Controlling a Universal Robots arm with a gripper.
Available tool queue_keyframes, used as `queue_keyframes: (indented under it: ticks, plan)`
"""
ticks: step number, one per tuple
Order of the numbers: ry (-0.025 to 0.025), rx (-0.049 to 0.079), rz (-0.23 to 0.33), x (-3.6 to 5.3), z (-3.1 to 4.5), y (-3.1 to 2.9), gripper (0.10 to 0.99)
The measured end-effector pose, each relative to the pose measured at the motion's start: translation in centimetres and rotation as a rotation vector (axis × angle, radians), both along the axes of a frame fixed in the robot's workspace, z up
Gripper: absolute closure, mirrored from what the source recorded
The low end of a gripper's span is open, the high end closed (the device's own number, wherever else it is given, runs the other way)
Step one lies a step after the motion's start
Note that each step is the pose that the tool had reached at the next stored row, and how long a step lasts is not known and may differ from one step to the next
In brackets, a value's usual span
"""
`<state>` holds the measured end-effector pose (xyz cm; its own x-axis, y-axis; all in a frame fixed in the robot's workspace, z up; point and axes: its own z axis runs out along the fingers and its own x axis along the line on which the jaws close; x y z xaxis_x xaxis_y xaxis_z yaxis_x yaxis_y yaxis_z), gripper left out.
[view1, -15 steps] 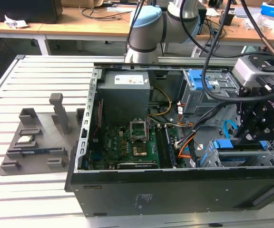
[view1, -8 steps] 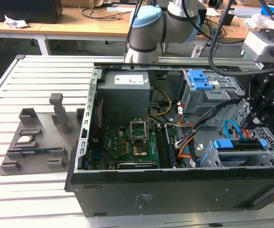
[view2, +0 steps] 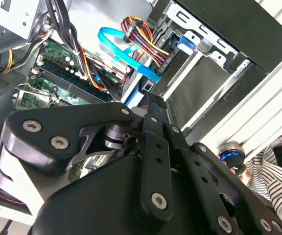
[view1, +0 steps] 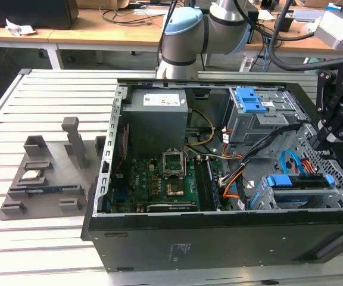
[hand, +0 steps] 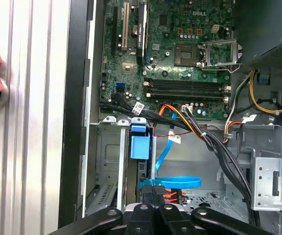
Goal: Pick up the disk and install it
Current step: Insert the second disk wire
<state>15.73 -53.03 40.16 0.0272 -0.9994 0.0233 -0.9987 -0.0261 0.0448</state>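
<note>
The disk (view1: 299,182) sits slotted in the drive bay (view1: 338,193) of the PC case. The gripper (view1: 326,140) hangs just above it, fingers closed together on nothing.

Arm (view1: 186,33) reaches across; end effector (view1: 328,136) low at exterior view's right, fingers together.

You've got an open black PC case (view1: 219,238) lying on the slatted alu table (view1: 52,101). Inside: green mobo (view1: 159,185) w/ CPU socket (view1: 174,162), grey PSU box (view1: 156,116) just beyond it, blue-latched drive cage (view1: 252,107) toward the exterior view's right. Blue SATA cable (view2: 126,54) loops near the red/yellow/black pwr wires (view2: 143,36). Grey fixture w/ upright posts (view1: 52,173) sits apart from the case, exterior view's left. Cluttered wooden bench (view1: 100,27) at the back.
</note>
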Motion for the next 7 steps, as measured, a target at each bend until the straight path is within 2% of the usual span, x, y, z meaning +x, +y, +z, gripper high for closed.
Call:
queue_keyframes:
  ticks: [7]
  plan:
    - [0.0000,0.000,0.000,0.00,0.02,0.00,0.980]
